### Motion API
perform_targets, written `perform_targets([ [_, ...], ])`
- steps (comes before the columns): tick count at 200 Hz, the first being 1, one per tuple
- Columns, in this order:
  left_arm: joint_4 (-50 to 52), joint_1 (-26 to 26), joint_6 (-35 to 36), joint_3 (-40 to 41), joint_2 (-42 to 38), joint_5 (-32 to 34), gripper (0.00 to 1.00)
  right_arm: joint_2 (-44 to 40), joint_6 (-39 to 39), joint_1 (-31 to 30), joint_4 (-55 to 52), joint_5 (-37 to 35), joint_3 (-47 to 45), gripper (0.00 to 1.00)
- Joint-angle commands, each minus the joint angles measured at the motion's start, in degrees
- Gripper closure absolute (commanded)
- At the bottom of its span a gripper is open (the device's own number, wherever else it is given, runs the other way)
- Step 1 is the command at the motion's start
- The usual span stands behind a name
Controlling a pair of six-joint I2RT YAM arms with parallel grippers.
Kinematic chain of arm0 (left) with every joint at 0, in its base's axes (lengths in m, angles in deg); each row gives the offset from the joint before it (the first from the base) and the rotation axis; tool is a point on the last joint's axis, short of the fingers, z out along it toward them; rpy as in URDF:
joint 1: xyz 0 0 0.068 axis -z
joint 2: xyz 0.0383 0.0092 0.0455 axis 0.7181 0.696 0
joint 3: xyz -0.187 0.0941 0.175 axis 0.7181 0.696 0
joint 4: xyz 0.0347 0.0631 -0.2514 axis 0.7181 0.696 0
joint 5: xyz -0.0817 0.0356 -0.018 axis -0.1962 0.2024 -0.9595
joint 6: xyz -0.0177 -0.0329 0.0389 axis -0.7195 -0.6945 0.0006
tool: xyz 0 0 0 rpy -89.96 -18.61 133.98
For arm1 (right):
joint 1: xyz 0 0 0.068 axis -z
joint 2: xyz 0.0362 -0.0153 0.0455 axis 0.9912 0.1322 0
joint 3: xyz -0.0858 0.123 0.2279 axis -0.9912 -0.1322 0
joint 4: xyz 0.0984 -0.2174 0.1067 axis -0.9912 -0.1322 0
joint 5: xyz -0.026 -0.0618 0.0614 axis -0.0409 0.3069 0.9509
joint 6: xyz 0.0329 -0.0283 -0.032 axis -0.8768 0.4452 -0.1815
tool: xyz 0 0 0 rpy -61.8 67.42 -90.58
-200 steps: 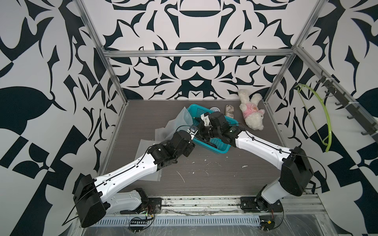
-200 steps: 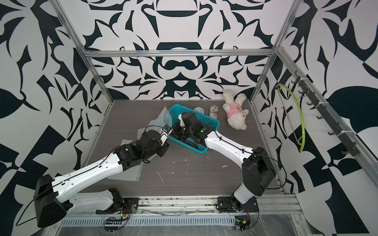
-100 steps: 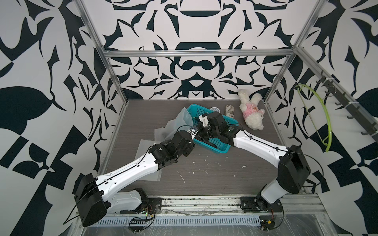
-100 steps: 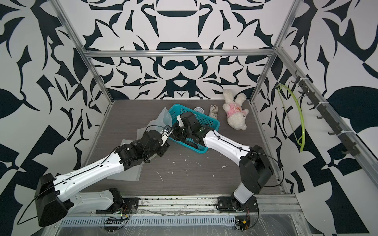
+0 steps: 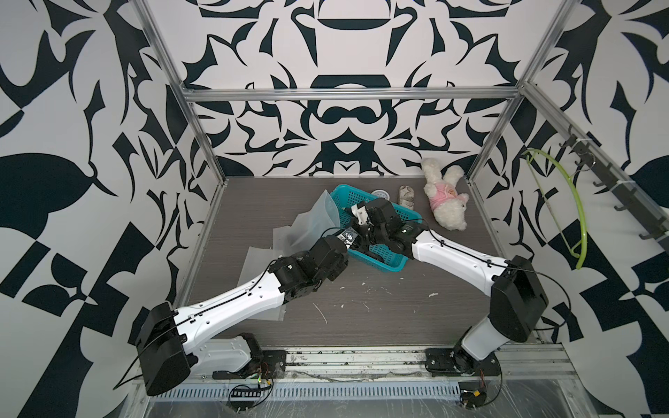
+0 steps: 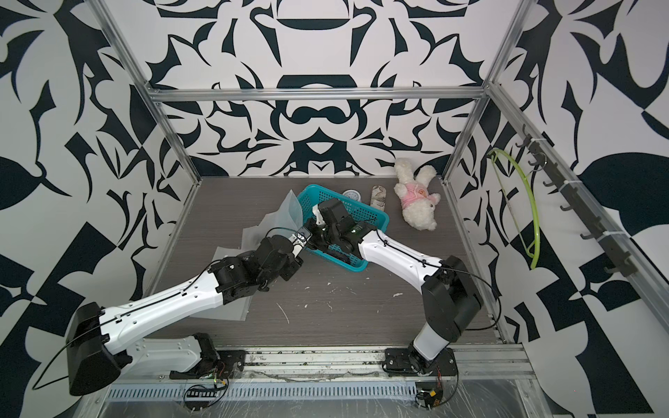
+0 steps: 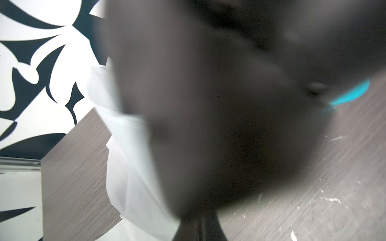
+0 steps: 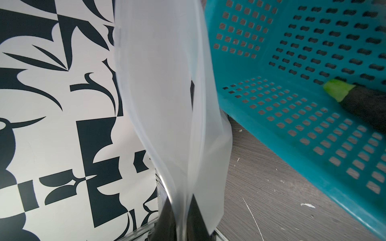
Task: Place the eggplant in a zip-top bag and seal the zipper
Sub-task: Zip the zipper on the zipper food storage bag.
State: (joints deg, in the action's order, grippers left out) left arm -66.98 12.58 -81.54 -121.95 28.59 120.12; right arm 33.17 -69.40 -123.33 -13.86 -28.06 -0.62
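The step in hand looks like getting the bag open before anything goes in. In both top views the bag [image 5: 314, 219] stands up as a pale sheet left of centre. Its lower edge is where the two arms meet, just beside the basket [image 5: 392, 267].

In the right wrist view, film runs down the middle of the frame into the right gripper [image 8: 180, 226], whose fingers are pinched on it at the bottom edge. The eggplant [image 8: 364, 104] lies in the basket at the far right, with its green cap pointing left.

To do this well, I judge the right grip should be firm on one lip while the left gripper [image 7: 198, 231] takes only the other. The two should then part slowly with the mouth turned toward the basket, since thin film slips and its layers cling.

In the left wrist view the bag is a strip at left, and a dark blur close to the lens fills the centre and right. The left fingers at the bottom edge are together, but I cannot tell whether film is caught between them. No view shows the zipper or the mouth clearly. In the top views the eggplant is hard to tell from the dark arm over the basket.
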Motion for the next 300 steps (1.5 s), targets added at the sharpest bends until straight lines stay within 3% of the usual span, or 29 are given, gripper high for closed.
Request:
perform_targets([
  [1,1.11,2.39,2.34,-1.08,0.12,2.36,1.0,0.62,0.6,-0.21,0.76,-0.4,2.4,0.9],
  [54,2.45,5.48,1.72,-0.04,-0.35,4.9,1.0,2.24,0.42,0.42,1.03,0.07,4.03,0.91],
  [165,4.05,5.59,-1.9,3.96,-8.58,3.76,1.0,3.62,2.22,1.55,-0.06,-1.1,6.93,0.93],
  [176,4.53,5.59,-2.09,3.83,-8.3,4.24,1.0,3.69,2.55,1.55,-0.09,-0.5,7.24,0.9],
  [192,5.01,5.59,-1.92,3.58,-7.43,5.97,1.0,3.23,3.39,1.55,-0.97,-0.07,7.39,0.76],
  [215,4.44,5.62,-0.83,3.73,-6.22,8.93,1.0,1.42,2.71,1.42,-0.58,0.8,5.75,0.66],
  [263,0.18,4.78,11.44,6.51,-10.23,10.44,1.0,-5.23,6.88,2.37,-2.7,0.4,0.21,0.63],
  [278,1.44,1.49,11.23,6.27,-12.57,6.3,1.0,-6.45,8.28,4.0,-1.53,2.03,-1.48,0.63],
  [300,7.34,-5.39,10.52,4.25,-16.61,-8.49,1.0,-8.89,17.09,5.02,-0.23,3.99,-1.71,0.65],
])
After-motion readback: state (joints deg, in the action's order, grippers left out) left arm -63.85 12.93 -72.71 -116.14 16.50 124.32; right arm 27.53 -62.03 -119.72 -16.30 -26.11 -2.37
